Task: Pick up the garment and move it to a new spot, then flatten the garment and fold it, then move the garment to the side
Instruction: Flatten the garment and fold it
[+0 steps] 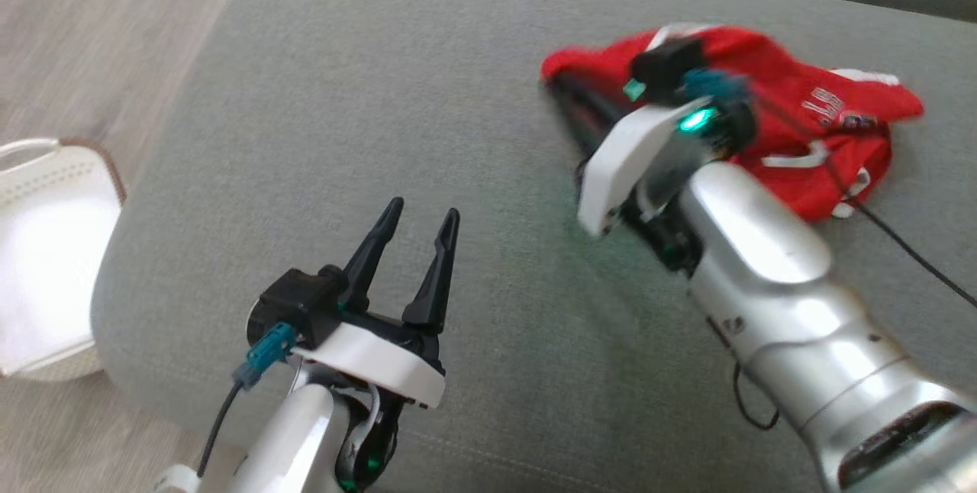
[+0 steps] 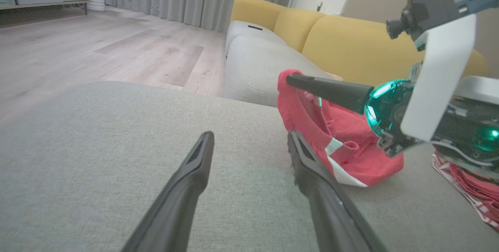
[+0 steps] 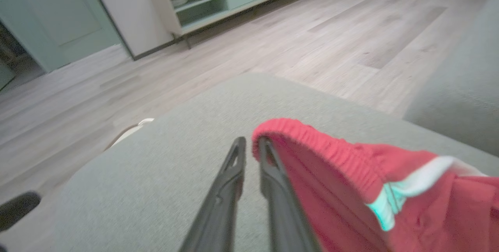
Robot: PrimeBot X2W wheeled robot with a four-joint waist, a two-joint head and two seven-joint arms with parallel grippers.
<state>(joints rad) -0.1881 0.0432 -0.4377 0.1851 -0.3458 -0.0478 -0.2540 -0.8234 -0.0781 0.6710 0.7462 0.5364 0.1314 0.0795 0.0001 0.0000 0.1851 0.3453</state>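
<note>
Claws, two, both over one grey sofa cushion (image 3: 156, 189). The right claw (image 3: 249, 144) has its two dark fingers a narrow slit apart. The elastic hem of the red garment (image 3: 351, 189) touches its right-hand tip and is raised off the cushion there; whether the fingers pinch it cannot be told. The rest of the garment lies crumpled behind and to the right of those tips, showing white trim. The left claw (image 1: 424, 211) hovers wide open and empty, well apart from the garment. Pale wood floor (image 3: 312, 41) lies beyond the cushion.
</note>
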